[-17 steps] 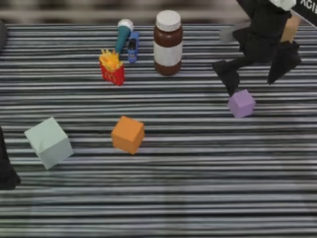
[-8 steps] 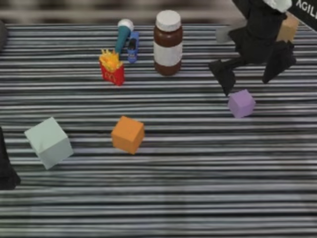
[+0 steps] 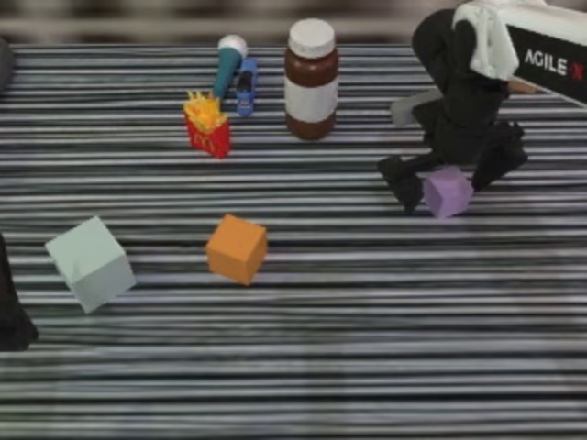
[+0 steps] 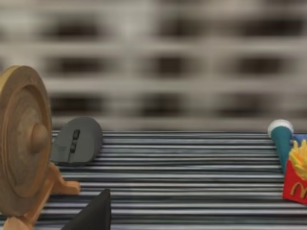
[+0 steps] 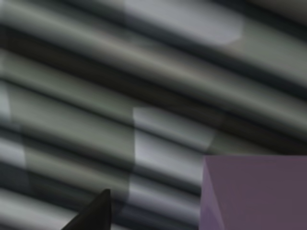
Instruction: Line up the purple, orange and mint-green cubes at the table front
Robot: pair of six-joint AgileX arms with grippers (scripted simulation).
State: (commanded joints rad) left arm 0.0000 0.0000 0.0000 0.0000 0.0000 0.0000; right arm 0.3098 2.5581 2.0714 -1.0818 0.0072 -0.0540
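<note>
Right gripper [image 3: 449, 179]: spread wide at the bench's right rear, one finger on each side of the purple cube [image 3: 448, 192], neither seen to touch it.
Purple cube: flat on the striped bench [image 3: 367, 348], between the fingers; it fills a corner of the right wrist view [image 5: 254, 191].
Orange cube [image 3: 237, 248]: mid-bench, well apart from the gripper.
Mint-green cube [image 3: 90, 263]: far left.
Left gripper [image 3: 13, 321]: parked at the left edge, fingers' state unclear.
Background: brown jar [image 3: 311, 79], fries box [image 3: 208, 124].
</note>
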